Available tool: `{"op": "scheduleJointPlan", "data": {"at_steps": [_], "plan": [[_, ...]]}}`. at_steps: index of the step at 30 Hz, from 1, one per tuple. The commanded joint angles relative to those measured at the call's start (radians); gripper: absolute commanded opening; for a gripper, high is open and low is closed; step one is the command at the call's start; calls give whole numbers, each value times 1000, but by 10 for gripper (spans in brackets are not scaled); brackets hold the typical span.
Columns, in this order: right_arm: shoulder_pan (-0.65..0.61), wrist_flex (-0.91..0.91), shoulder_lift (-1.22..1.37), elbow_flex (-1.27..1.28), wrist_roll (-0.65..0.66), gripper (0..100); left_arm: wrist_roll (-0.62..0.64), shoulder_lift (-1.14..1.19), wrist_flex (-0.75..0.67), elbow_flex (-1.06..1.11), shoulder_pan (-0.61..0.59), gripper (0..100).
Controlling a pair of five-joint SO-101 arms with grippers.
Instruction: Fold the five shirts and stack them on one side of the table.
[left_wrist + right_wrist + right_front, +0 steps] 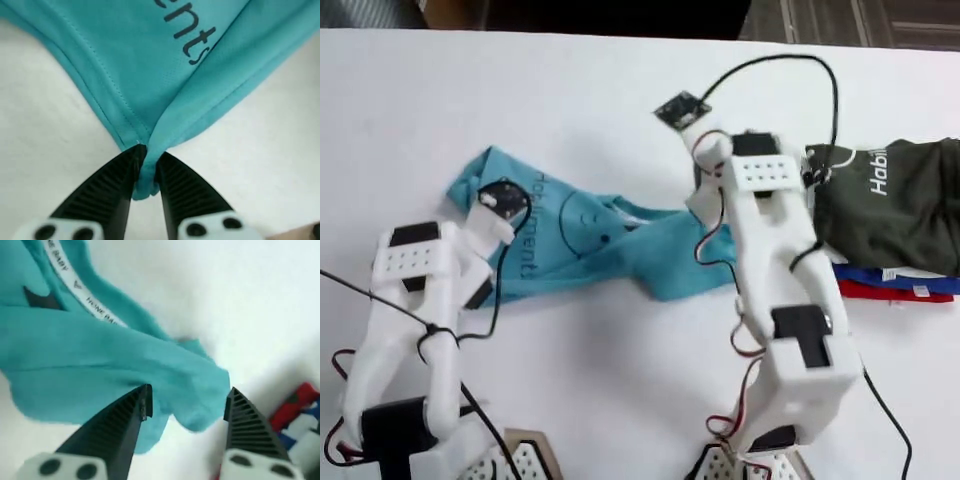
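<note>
A white table (620, 380) meets dark background (620, 15).

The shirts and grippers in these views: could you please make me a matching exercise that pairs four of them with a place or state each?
Things:
1. left gripper
2. right gripper
3. dark green shirt
4. red shirt

Places or states:
A. peeks out beside the blue shirt
B. fingers shut on the teal shirt
C. fingers open over the teal shirt
D. lies on top of the blue shirt

Pairs: 1-B, 2-C, 3-D, 4-A
</note>
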Motion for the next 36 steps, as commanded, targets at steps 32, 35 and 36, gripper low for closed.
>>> {"op": "scheduleJointPlan", "data": {"at_steps": [32, 35, 36], "plan": [[36, -10, -79, 290, -201, 236, 41, -40, -38, 8, -2, 25], [42, -22, 2, 285, -203, 215, 41, -40, -38, 5, -2, 25], [44, -28, 28, 285, -203, 200, 40, -40, -38, 5, -2, 25]]}}
